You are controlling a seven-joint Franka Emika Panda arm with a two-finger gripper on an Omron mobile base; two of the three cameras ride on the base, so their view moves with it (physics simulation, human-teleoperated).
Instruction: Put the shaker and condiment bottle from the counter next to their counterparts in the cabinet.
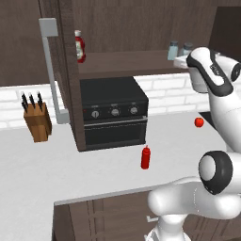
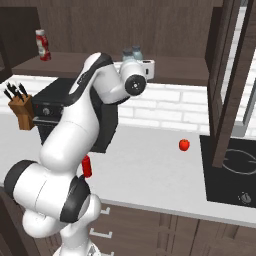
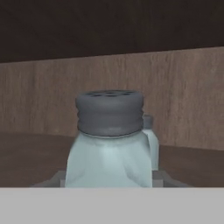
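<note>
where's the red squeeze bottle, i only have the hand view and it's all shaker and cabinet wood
Observer: The red squeeze bottle stands upright on the white counter, in front of the black oven.
Operator: and its labelled twin
Observer: The white-capped red bottle stands at the left end of the cabinet shelf, far from your shaker.
Operator: anything else on the counter
Observer: A knife block on the left, and a small red fruit on the right.
</note>
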